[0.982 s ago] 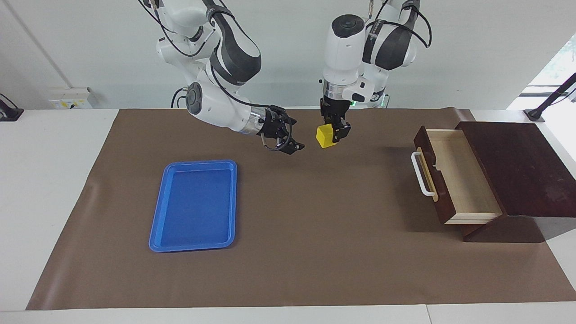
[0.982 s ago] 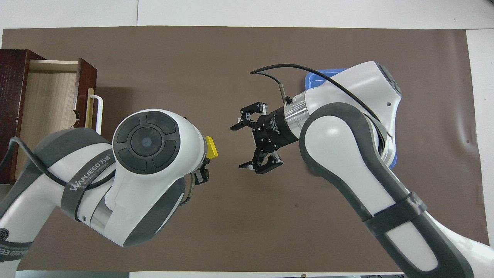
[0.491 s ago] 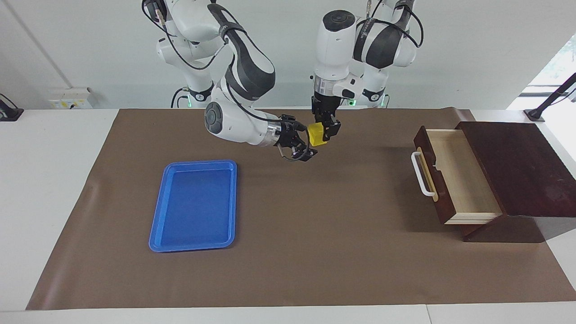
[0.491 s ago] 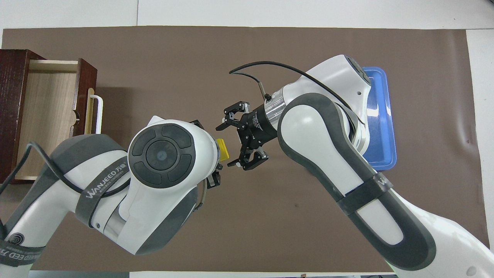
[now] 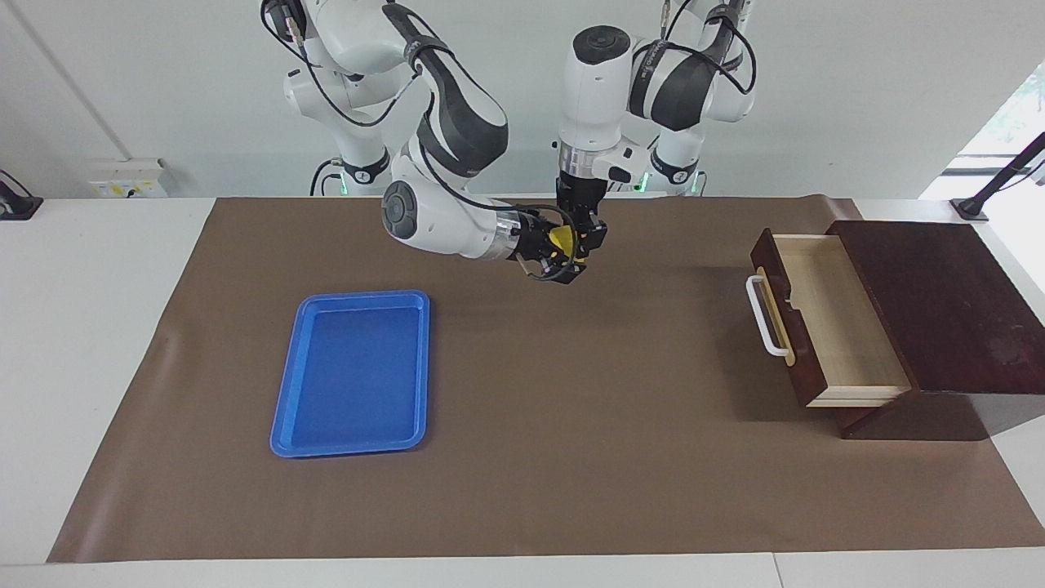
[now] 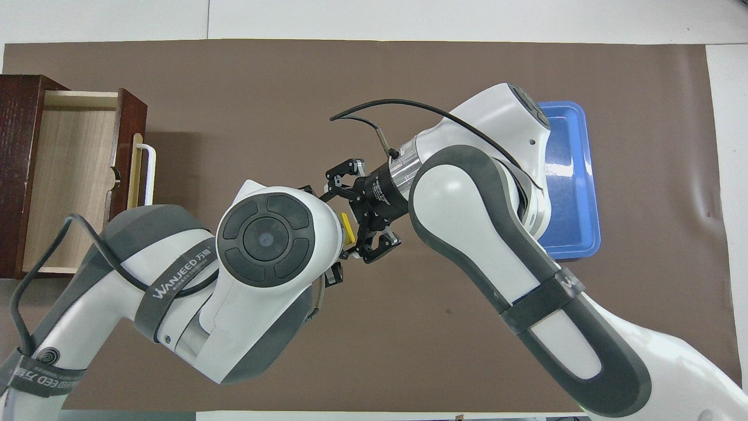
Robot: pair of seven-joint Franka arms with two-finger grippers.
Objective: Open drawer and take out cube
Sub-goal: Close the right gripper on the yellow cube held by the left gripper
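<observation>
Over mat centre, up in air: both grippers meet round the cube [image 5: 559, 238]
Cube: yellow, gripped by left gripper [image 5: 581, 242], which hangs straight down w/ fingers clamped on it
Right gripper [image 5: 563, 255]: comes in sideways, fingers spread wide either side of cube, not closed on it
Drawer [image 5: 824, 314]: pulled out at left arm's end of table, pale inside bare
Blue tray [image 5: 353, 371]: on mat twd right arm's end, well apart from drawer

light: bright, even | shadows: soft beside drawer [image 5: 824, 327] | glare: window at frame edge | focus: sharp
</observation>
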